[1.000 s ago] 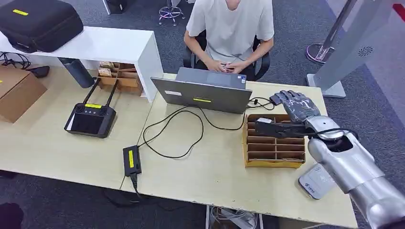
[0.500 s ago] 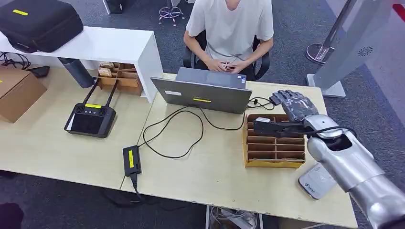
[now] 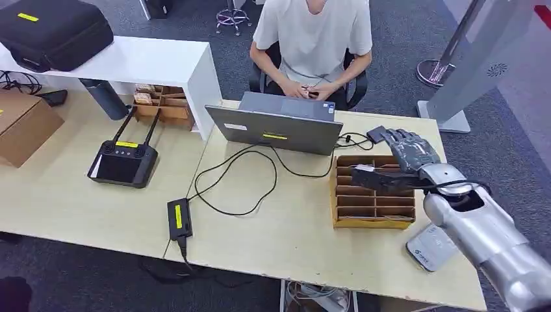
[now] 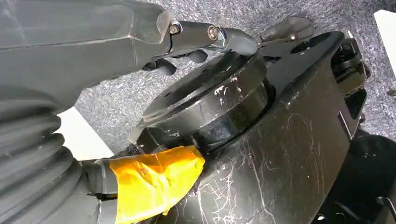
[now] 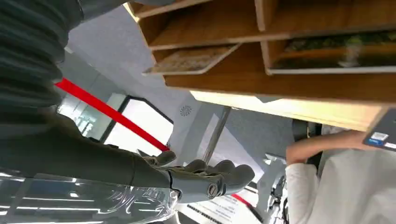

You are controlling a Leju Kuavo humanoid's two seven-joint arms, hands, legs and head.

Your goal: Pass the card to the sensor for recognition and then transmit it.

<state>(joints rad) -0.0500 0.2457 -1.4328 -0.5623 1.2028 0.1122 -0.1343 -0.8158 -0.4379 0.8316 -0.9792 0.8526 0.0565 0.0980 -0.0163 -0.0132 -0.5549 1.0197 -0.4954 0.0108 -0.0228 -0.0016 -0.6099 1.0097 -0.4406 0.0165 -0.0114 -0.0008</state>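
At the right of the head view, the right hand (image 3: 408, 147) hovers empty, fingers spread, over the card rack (image 3: 373, 221); cards sit in its slots. A shallow reach may snag dividers.

Head view looks down from high over the table (image 3: 84, 195), facing the far person (image 3: 313, 39). Right wrist view sits close by the card rack (image 5: 280, 46), sharing rack (image 3: 373, 195) and person (image 5: 345, 186). Left wrist view faces the robot's own black body, very near.
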